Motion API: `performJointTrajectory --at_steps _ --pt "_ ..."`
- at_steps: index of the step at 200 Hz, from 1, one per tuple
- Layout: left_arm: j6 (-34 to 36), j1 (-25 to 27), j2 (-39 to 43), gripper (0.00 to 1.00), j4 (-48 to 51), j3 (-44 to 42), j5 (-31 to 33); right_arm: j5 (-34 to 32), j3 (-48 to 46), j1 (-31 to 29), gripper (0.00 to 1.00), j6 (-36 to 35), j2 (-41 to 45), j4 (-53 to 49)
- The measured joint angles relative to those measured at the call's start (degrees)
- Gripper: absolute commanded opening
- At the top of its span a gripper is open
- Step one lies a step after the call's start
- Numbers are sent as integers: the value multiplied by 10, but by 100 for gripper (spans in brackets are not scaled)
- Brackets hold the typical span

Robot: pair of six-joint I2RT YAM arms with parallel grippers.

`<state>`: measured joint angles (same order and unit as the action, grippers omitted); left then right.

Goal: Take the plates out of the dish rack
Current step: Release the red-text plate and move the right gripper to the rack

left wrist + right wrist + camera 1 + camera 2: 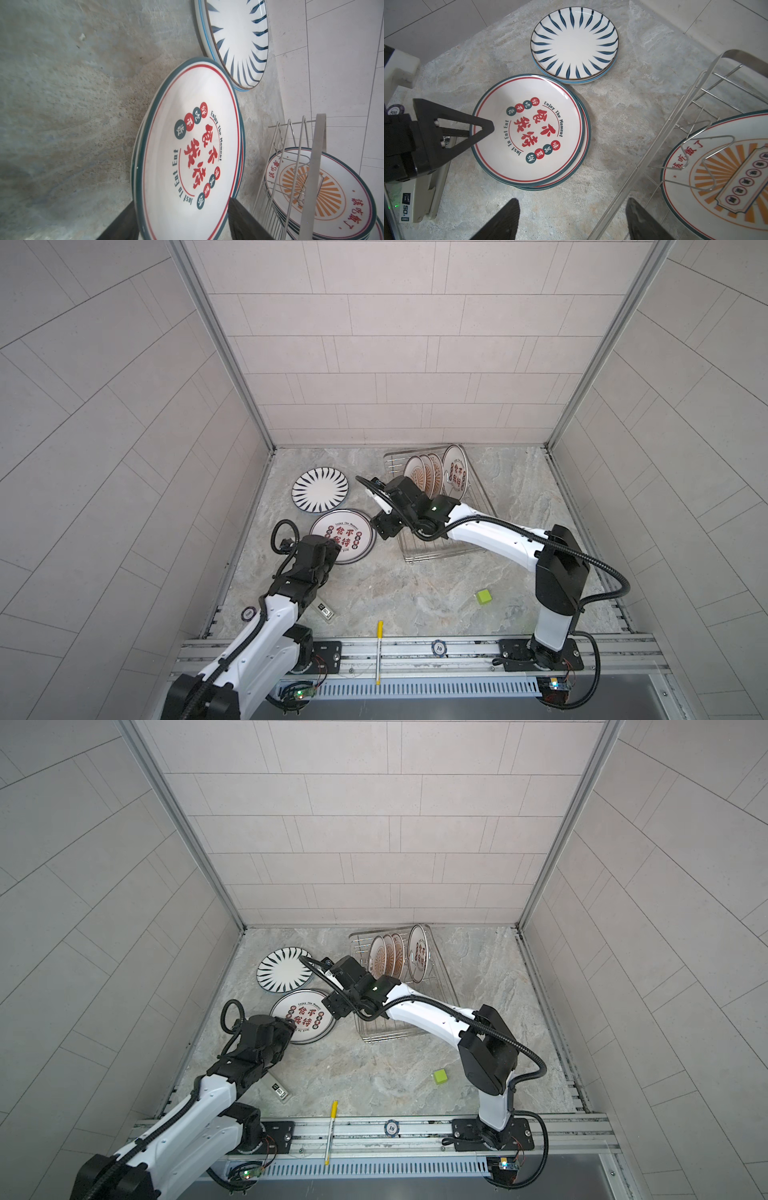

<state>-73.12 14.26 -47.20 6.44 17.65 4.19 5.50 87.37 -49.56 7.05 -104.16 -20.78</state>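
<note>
The dish rack (449, 549) (401, 1033) stands at the back right and holds several upright plates (428, 475) (417, 953); a sunburst one (726, 176) (332, 197) shows close by. Left of it two character plates (347, 537) (305, 1019) (529, 128) (187, 145) lie stacked flat. Behind them sits the striped plate (320, 491) (284, 971) (575, 43) (239, 41) on another one. My left gripper (337, 546) (291, 1028) (181, 201) is open, its jaws straddling the top character plate's near rim. My right gripper (383, 531) (337, 1009) (572, 205) hangs open and empty over the rack's left rim (643, 166).
A green cube (483, 596) lies front right. A yellow pen (379, 651) and a "10" chip (439, 647) rest on the front rail. A small grey box (324, 611) and a dark chip (248, 614) sit beside the left arm. Tiled walls close three sides.
</note>
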Motion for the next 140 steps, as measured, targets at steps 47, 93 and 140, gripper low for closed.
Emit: performJointTrajectory --at_steps 47,93,140 --pt "12 0 16 77 17 7 7 -7 -7 0 82 0 15 0" --pt "18 0 32 78 26 9 15 -9 -17 0 82 0 25 5" --pt "23 0 -11 82 19 9 13 -13 -31 0 82 0 39 11"
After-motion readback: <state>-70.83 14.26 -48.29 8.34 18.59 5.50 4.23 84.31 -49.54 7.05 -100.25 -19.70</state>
